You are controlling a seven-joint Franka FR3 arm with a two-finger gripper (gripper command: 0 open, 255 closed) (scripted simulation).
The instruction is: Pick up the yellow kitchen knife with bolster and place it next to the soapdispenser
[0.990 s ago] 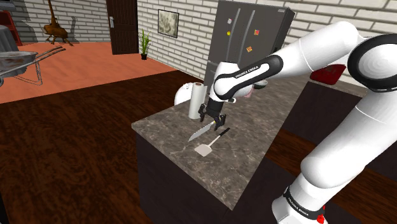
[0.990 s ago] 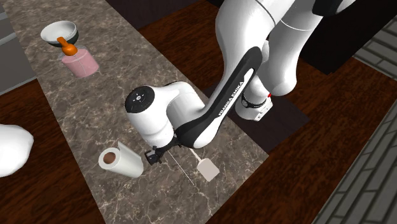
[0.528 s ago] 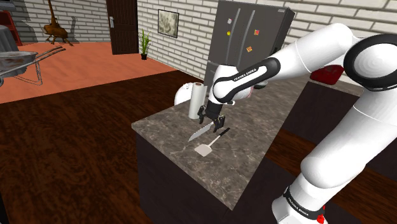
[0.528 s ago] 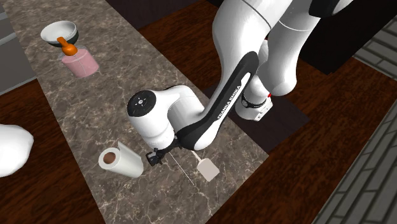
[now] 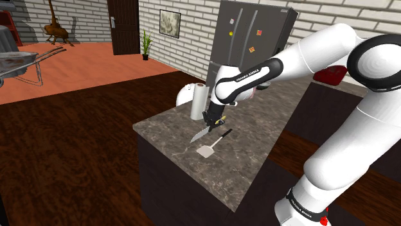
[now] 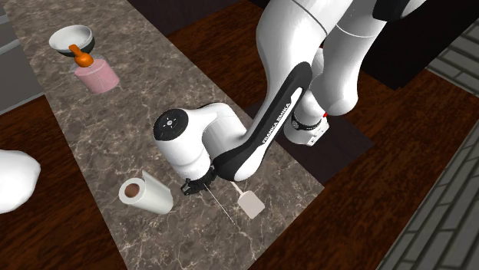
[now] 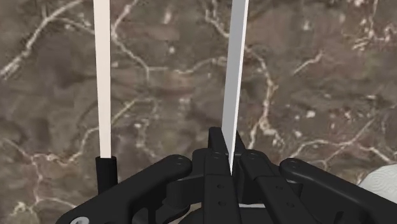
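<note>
**Clerk:** Item one — the hand?

**Keeper:** Hand (image 5: 211, 121): all black, at the end of the white arm, low over the desk (image 5: 247, 160) near its far corner in the shoulder view. It is clenched on the knife (image 5: 200, 133). In the wrist view the fingers (image 7: 217, 153) press together at the root of the blade.

**Clerk:** Item two, the knife. Where is it?

**Keeper:** In the hand's grip. A grey blade runs out from between the fingers, away from the arm, and narrows to a point. The yellow handle partly shows behind the fingers. The blade sits low along the dark marbled desk; I cannot tell whether it touches the top.

**Clerk:** What is beside it?

**Keeper:** One spatula (image 5: 205, 151) with a pale flat head and a black handle, lying on the desk just beside the knife and roughly parallel to it, on the side toward the stand. One white paper roll (image 5: 197, 101) stands upright near the hand, on the other side of the knife.

**Clerk:** And the soap dispenser?

**Keeper:** Soap dispenser (image 6: 96, 77): pink body, orange pump, at the opposite end of the desk and well apart from the knife. A bowl (image 6: 71, 36) stands just beside it.

**Clerk:** Surroundings?

**Keeper:** A dark fridge (image 5: 254, 35) stands behind the desk against a white brick wall. The floor is dark wood.
</note>
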